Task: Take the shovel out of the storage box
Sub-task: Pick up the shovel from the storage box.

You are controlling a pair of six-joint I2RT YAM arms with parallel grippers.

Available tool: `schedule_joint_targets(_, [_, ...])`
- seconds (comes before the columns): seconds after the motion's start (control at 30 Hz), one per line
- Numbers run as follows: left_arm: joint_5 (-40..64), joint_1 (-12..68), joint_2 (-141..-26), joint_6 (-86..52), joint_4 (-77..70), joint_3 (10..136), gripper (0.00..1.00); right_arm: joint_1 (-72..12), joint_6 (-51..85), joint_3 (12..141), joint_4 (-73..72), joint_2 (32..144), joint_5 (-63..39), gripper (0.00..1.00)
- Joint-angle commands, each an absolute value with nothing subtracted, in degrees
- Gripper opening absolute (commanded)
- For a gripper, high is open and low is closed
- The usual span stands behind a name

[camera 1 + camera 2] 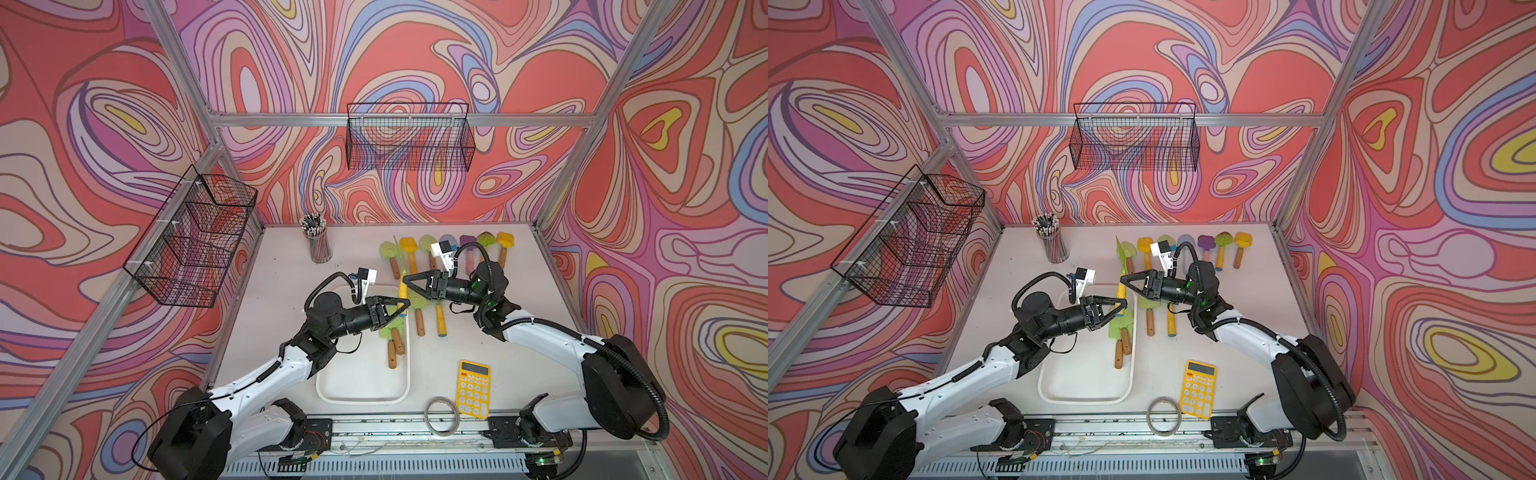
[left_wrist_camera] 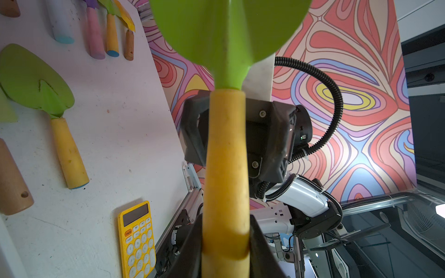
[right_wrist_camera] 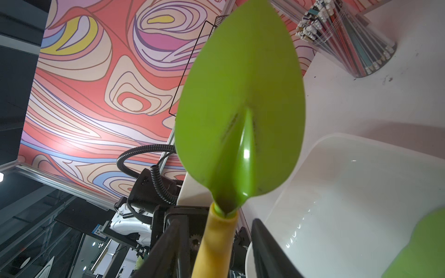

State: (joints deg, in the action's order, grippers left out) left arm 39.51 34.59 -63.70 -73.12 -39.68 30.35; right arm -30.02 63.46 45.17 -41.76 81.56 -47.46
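Top views, shovel: in both top views the metal shovel with the green blade and rounded yellow handle (image 1: 402, 291) (image 1: 1121, 293) is held in the air above the far corner of the storage box, on the right arm's side. The blade is seen edge-on and points toward the far wall.
Top views, storage box: the shallow white plastic rectangular storage box (image 1: 365, 374) (image 1: 1084, 382) lies flat on the white table (image 1: 282, 270) between the arms. Two more green shovels with brown wooden handles (image 1: 394, 347) lie inside, along the rim nearer the right arm.
Top views, left gripper: the left gripper (image 1: 404, 308) (image 1: 1121, 309) is clenched on the lower end of the yellow handle.
Top views, right gripper: the right gripper (image 1: 409, 278) (image 1: 1125, 279) sits at the upper end of the handle. Its jaw spacing cannot be judged here.
Top views, calculator: the flat yellow plastic calculator (image 1: 473, 388) lies on the table beside the box, apart from it. The key legends are too small to read.
Left wrist view, left gripper: the black fingers (image 2: 190, 252) press on both sides of the yellow handle (image 2: 226, 168), with no gap.
Left wrist view, writing: an orange key on the calculator (image 2: 137, 238) reads "ON/AC". The other keys are not legible.
Right wrist view, shovel: the green blade (image 3: 240, 108) fills the centre, and the storage box (image 3: 337, 192) lies behind it.
Right wrist view, right gripper: the jaws are released. One black finger (image 3: 168, 250) stands on each side of the handle, with a gap on both sides.
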Motion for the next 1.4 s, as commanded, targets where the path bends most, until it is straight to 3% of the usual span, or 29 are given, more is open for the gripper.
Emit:
schedule_joint_targets(0.0, [40.15,35.16,-64.01,-73.78,-45.20,30.06,0.00,-30.35,65.12,46.50,-45.31,82.49,-48.08,0.47])
schedule_joint_targets(0.33, [40.51,35.94,-64.07,-74.20,-46.32,27.60,0.00,-30.33,69.96,47.02,-52.60,86.31,-48.33,0.37])
schedule_joint_targets(0.73, [40.55,35.95,-63.78,-74.01,-45.77,26.70,0.00,-30.26,72.32,46.95,-55.29,87.59,-48.50,0.18])
schedule_joint_targets(0.8, [40.56,35.95,-63.48,-73.62,-44.54,26.69,0.13,-30.23,71.03,46.82,-53.51,87.07,-48.05,0.15])
schedule_joint_targets(0.93, [39.34,35.70,-61.14,-70.06,-37.05,27.04,0.59,-29.99,68.02,46.78,-48.50,85.34,-47.16,0.13])
schedule_joint_targets(1.0, [38.69,34.97,-59.36,-67.94,-32.11,27.46,0.69,-29.50,66.58,46.68,-45.97,84.37,-46.81,0.13])
schedule_joint_targets(1.1, [37.55,32.97,-56.32,-63.98,-23.02,28.83,0.73,-27.99,64.86,46.46,-42.25,82.68,-46.58,0.13])
schedule_joint_targets(1.17, [34.26,32.61,-54.10,-56.01,-8.48,33.93,0.73,-26.33,62.96,46.58,-37.92,81.15,-46.63,0.13])
schedule_joint_targets(1.37, [23.42,32.61,-53.52,-41.58,19.43,43.18,0.72,-22.29,49.51,50.63,-12.43,77.06,-42.86,0.12])
